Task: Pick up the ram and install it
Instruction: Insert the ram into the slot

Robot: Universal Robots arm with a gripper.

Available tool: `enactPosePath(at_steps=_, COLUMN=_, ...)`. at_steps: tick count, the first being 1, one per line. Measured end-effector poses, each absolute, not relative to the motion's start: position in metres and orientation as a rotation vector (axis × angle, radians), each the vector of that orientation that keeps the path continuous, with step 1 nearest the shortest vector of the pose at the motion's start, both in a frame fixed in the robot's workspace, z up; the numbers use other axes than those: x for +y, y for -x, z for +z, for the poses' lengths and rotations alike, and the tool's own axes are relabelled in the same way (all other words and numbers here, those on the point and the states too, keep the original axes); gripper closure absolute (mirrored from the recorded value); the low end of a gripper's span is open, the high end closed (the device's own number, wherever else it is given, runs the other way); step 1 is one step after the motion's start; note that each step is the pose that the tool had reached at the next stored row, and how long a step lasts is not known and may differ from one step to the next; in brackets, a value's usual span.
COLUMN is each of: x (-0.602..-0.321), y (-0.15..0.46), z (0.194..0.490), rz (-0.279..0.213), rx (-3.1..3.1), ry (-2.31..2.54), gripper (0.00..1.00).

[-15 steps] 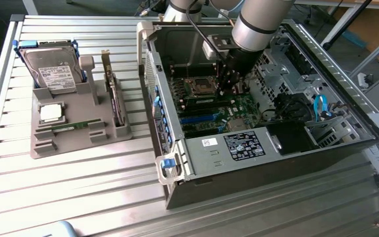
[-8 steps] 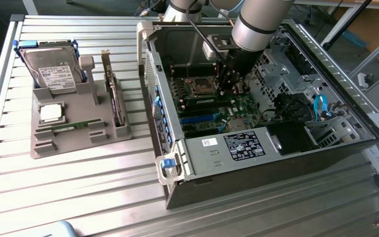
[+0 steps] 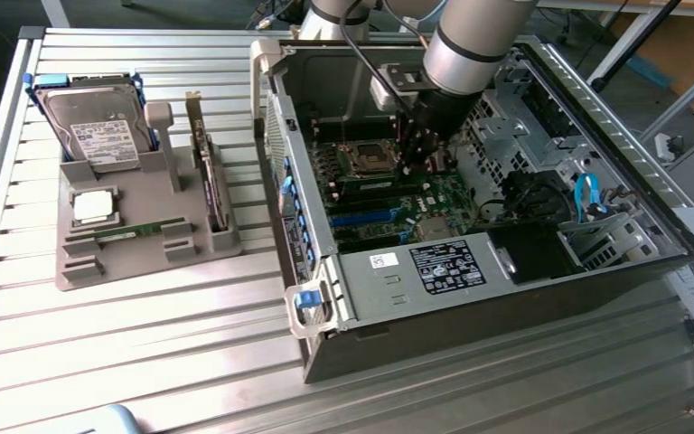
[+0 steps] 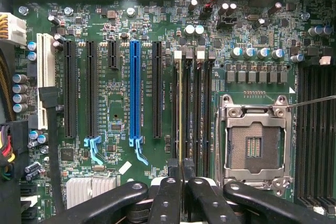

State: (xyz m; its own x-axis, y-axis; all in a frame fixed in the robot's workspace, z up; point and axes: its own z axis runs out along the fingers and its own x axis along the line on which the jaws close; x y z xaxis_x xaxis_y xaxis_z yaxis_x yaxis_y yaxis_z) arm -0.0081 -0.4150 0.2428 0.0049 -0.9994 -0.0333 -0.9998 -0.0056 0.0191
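The gripper [image 4: 181, 182], jaws clenched on the ram [image 4: 181, 103], holds it edge-on above the memory slots [image 4: 197, 103] beside the empty processor socket [image 4: 253, 142].

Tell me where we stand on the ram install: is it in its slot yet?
Done: the ram is picked up and now sits inside the open computer case. In hand: the claw is shut on it, edge-on, lined up along the memory slots beside the empty processor socket. Left: seating it. I cannot tell whether it is pressed home.
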Motion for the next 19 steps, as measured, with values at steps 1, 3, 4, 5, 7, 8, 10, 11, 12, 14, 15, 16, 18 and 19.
enactPosePath(at_steps=1, x=-0.4150, y=0.0081, z=0.2427, rz=0.058, rx=2.208, ry=2.220, gripper=0.88)
enactPosePath(at_steps=3, x=-0.4150, y=0.0082, z=0.2427, rz=0.057, rx=2.208, ry=2.219, gripper=0.88)
enactPosePath(at_steps=4, x=-0.4150, y=0.0082, z=0.2428, rz=0.057, rx=2.208, ry=2.219, gripper=0.88)
enactPosePath(at_steps=5, x=-0.4150, y=0.0082, z=0.2428, rz=0.056, rx=2.208, ry=2.219, gripper=0.88)
enactPosePath(at_steps=7, x=-0.4150, y=0.0084, z=0.2427, rz=0.055, rx=2.207, ry=2.218, gripper=0.88)
enactPosePath(at_steps=8, x=-0.4150, y=0.0086, z=0.2427, rz=0.054, rx=2.207, ry=2.218, gripper=0.88)
enactPosePath(at_steps=10, x=-0.4150, y=0.0091, z=0.2427, rz=0.053, rx=2.206, ry=2.217, gripper=0.88)
enactPosePath(at_steps=11, x=-0.4150, y=0.0095, z=0.2427, rz=0.053, rx=2.206, ry=2.217, gripper=0.88)
enactPosePath(at_steps=12, x=-0.4150, y=0.0098, z=0.2427, rz=0.052, rx=2.206, ry=2.217, gripper=0.88)
enactPosePath(at_steps=14, x=-0.4150, y=0.0098, z=0.2427, rz=0.052, rx=2.206, ry=2.217, gripper=0.88)
enactPosePath(at_steps=15, x=-0.4150, y=0.0098, z=0.2427, rz=0.052, rx=2.206, ry=2.217, gripper=0.88)
enactPosePath(at_steps=16, x=-0.4151, y=0.0098, z=0.2428, rz=0.052, rx=2.207, ry=2.217, gripper=0.88)
enactPosePath(at_steps=18, x=-0.4154, y=0.0099, z=0.2428, rz=0.052, rx=2.208, ry=2.215, gripper=0.88)
enactPosePath(at_steps=19, x=-0.4154, y=0.0099, z=0.2427, rz=0.052, rx=2.210, ry=2.213, gripper=0.88)
